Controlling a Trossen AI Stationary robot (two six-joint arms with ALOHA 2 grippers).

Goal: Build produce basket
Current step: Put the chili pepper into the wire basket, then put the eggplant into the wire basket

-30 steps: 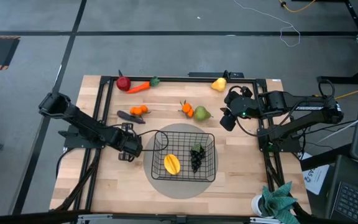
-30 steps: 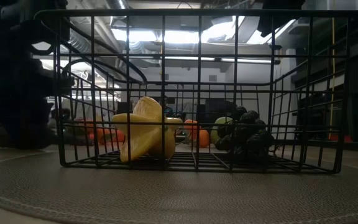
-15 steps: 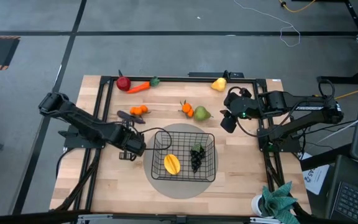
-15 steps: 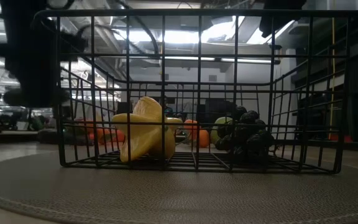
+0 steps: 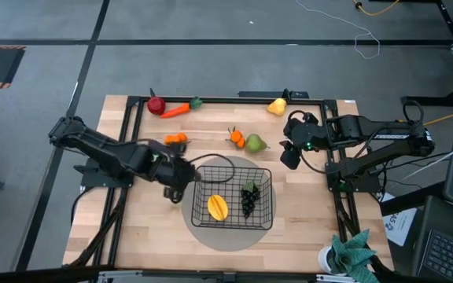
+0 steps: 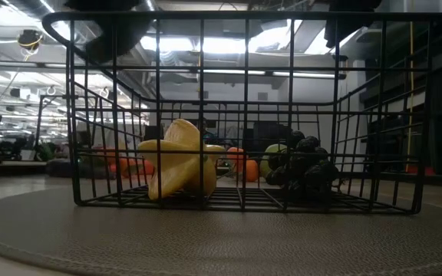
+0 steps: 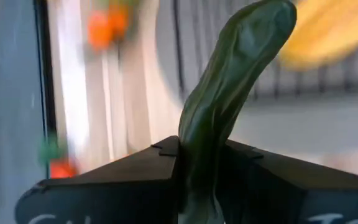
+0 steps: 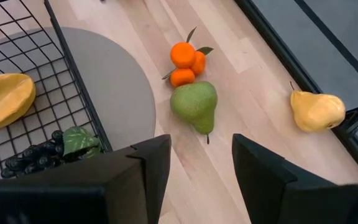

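The left gripper (image 5: 181,174) is clamped on a long dark green vegetable (image 7: 229,93), which stands up between its fingers in the left wrist view. A second ago this gripper was low over the bare wood to the left of the basket. It has since moved right and now hangs just beside the basket's left rim. In the low view the dark bulk at the left has gone from table level up to the top edge. The right gripper (image 5: 288,156) has not shifted: it hovers above the table near the far right, jaws standing part open, with nothing between them.

From above, the held vegetable is lost against the dark arm, and the left wrist view is blurred behind it, with only smears of orange and yellow. In the low view both grippers are cut off at the top.

The black wire basket (image 5: 272,196) sits on the round grey mat (image 5: 211,234), in the near middle of the table. Inside it lie a yellow piece (image 5: 218,207) on the left and the dark grapes (image 5: 248,198) just to its right. Beyond the basket, on the wood, the green pear (image 5: 255,143) touches a cluster of small oranges (image 5: 236,137). A second orange cluster (image 5: 176,139) lies farther left. At the far edge are the red apple (image 5: 156,105), the carrot (image 5: 176,111) and a yellow pear (image 5: 277,106).
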